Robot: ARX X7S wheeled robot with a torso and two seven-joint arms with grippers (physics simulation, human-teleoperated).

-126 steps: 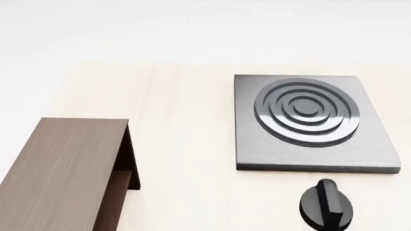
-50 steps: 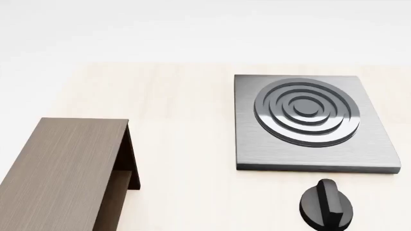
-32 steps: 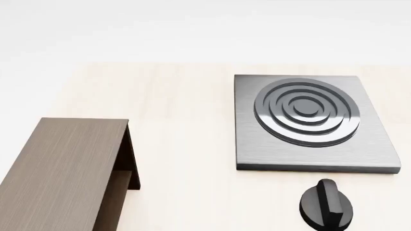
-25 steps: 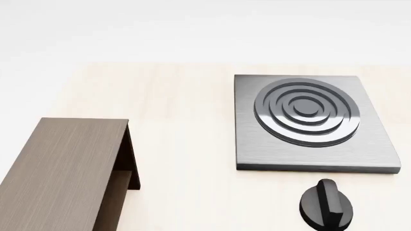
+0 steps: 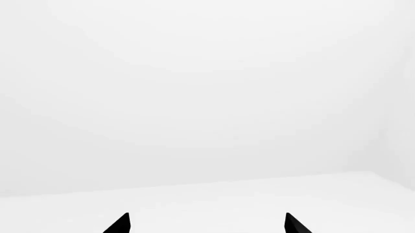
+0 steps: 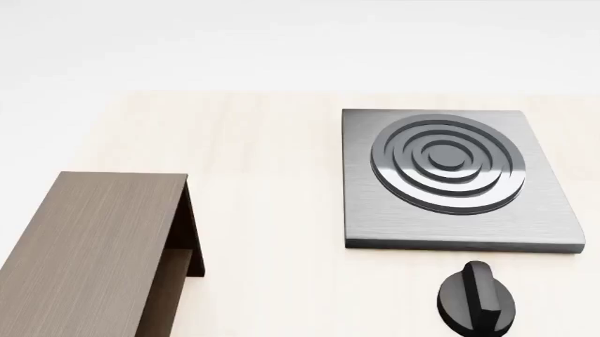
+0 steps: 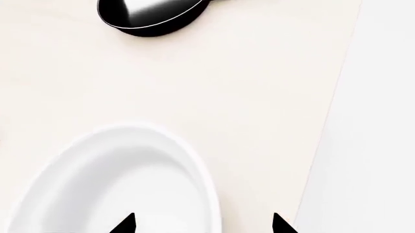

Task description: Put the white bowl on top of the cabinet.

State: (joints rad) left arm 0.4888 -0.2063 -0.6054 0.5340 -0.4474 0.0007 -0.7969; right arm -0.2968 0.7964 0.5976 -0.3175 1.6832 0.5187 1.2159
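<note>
Judging by the right wrist view, nothing is yet done: the white bowl (image 7: pixel 113 184) is seen resting on the worktop (image 7: pixel 246 97) beneath the right gripper (image 7: pixel 202 224), whose jaws are spread and empty, while the cabinet (image 6: pixel 89 246) top is seen bare in the head view.

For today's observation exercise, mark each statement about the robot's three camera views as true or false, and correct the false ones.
1. The cabinet top has nothing on it in the head view. True.
2. The white bowl already sits on the cabinet. False: the right wrist view shows it on the pale table.
3. The right hand is open. True: its two fingertips stand apart, one over the bowl, one beyond its rim.
4. The left hand holds the bowl. False: only blank white shows between its spread tips.
5. A black pan lies on the stove plate. False: the plate is bare; the pan rests on the table.
</note>
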